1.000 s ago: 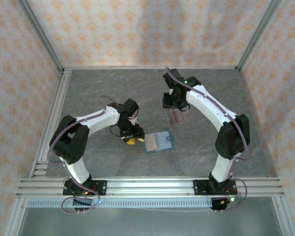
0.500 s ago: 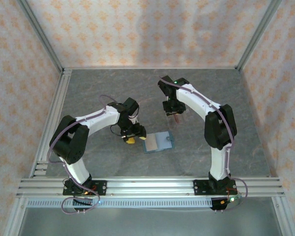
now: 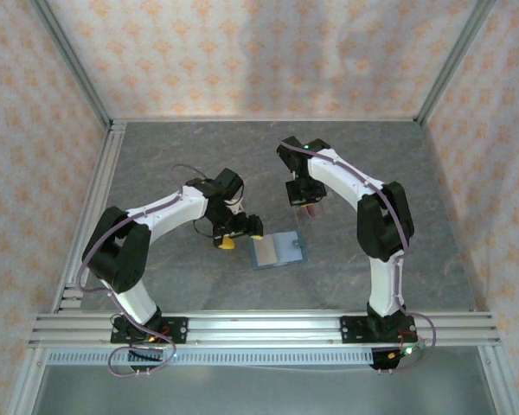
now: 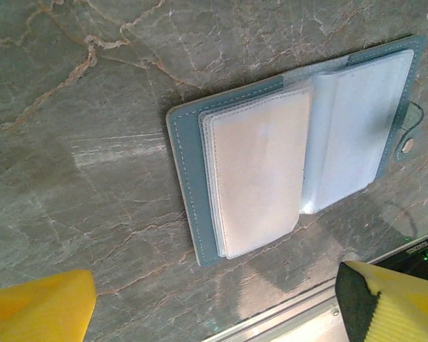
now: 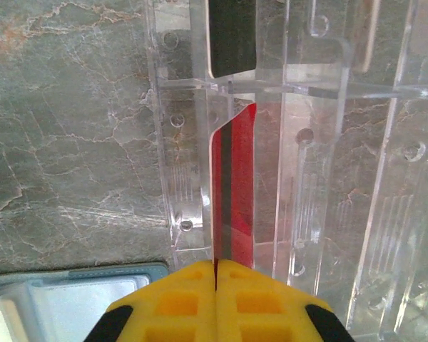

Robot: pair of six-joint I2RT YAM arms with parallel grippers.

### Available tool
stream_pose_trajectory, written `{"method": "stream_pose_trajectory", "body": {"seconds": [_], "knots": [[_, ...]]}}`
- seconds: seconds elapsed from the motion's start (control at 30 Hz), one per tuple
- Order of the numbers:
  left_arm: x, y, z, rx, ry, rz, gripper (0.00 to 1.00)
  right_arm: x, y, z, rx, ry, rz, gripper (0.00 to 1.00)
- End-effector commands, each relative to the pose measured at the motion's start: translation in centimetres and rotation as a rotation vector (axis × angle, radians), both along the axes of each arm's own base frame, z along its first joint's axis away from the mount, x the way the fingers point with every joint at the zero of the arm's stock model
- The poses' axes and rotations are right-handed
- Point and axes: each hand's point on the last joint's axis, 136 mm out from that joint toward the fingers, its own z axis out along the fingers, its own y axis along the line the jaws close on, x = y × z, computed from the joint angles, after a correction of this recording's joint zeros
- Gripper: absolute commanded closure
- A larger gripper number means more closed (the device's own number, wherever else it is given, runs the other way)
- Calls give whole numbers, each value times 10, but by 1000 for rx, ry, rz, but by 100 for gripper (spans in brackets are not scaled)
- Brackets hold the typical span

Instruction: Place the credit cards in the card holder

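Beyond the card holder (image 3: pixel 277 250), our right gripper (image 5: pixel 215 274) has clenched on the red card (image 5: pixel 235 192); beside the holder, our left gripper (image 3: pixel 239 232) has spread open.

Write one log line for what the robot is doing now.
right gripper shut on red card in stand | left gripper open by holder | holder open on table

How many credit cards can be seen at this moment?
2. A red card is pinched edge-on in the right gripper at the clear stand; a dark card stands in a slot beyond it. A pale edge farther right may be a third.
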Motion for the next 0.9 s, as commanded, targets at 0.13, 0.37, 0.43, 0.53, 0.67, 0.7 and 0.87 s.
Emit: {"method": "stream_pose_trajectory", "body": {"seconds": [0.13, 0.37, 0.43, 0.53, 0.67, 0.7, 0.87], "knots": [[8, -7, 6, -19, -38, -2, 15, 1, -7, 36, -28, -48, 14, 100], [18, -19, 0, -19, -38, 10, 24, 4, -5, 83, 21, -146, 12, 100], [19, -21, -5, -7, -31, 10, 28, -1, -3, 92, 45, -156, 12, 100], [21, -24, -12, 11, -23, 7, 34, -11, 10, 100, 172, -174, 8, 100], [23, -27, -22, 50, -16, -1, 39, -31, 34, 102, 408, -197, -1, 100], [23, -27, -24, 63, -12, -2, 40, -36, 38, 100, 450, -201, -8, 100], [21, -23, -33, 108, -4, -3, 44, -60, 58, 90, 676, -192, -24, 100]]}}
